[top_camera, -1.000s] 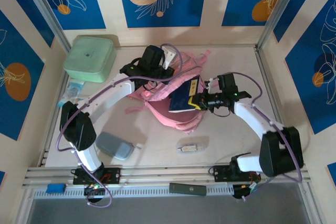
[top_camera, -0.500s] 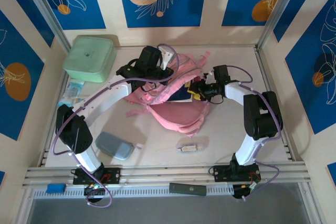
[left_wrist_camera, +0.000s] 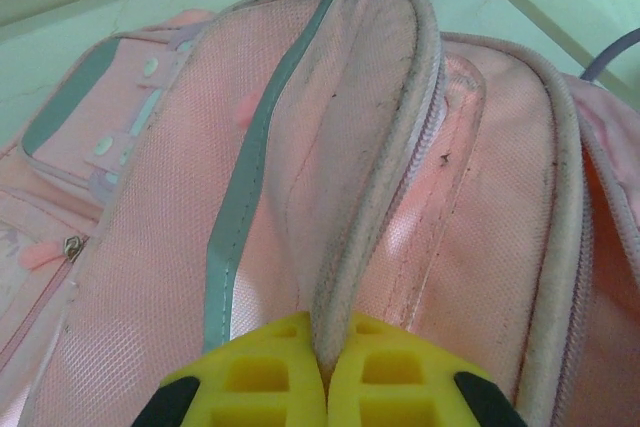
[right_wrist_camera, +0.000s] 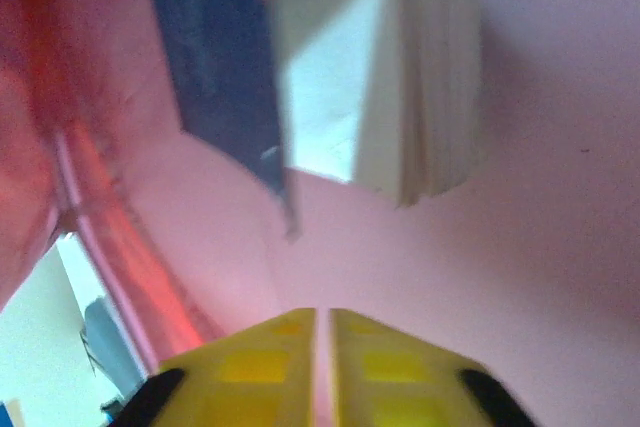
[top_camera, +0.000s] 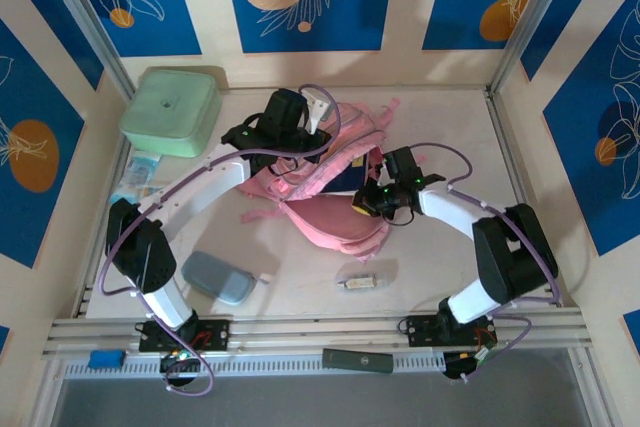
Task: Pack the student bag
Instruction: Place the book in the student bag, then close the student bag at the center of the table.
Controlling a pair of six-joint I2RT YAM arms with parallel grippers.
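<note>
A metal rail [top_camera: 300, 332] runs along the near edge of the pale tabletop [top_camera: 420, 287] and carries both arm bases. Just beyond it lie a grey-blue pouch [top_camera: 220, 277] on the left and a small clear case [top_camera: 362, 280] near the middle, well apart from each other.

The bag [top_camera: 335, 222] sits at mid-table. It is soft pink mesh-like fabric with grey-green trim and grubby piped edges, and its straps trail to the left and the far side. The left end effector [left_wrist_camera: 323, 357] is pinched tight on one piped rim of the bag, which stands up from its fingers. The right end effector [right_wrist_camera: 318, 347] is inside the opening, its fingers pressed together with nothing between them. Pink lining surrounds it, and a navy-covered book [right_wrist_camera: 215, 67] lies just ahead.

Bare tabletop lies to the right of the bag and along the near side. At the far left a mint box [top_camera: 172, 110] stands by the corner post. The walls [top_camera: 310, 7] carry blue panels with orange discs.
</note>
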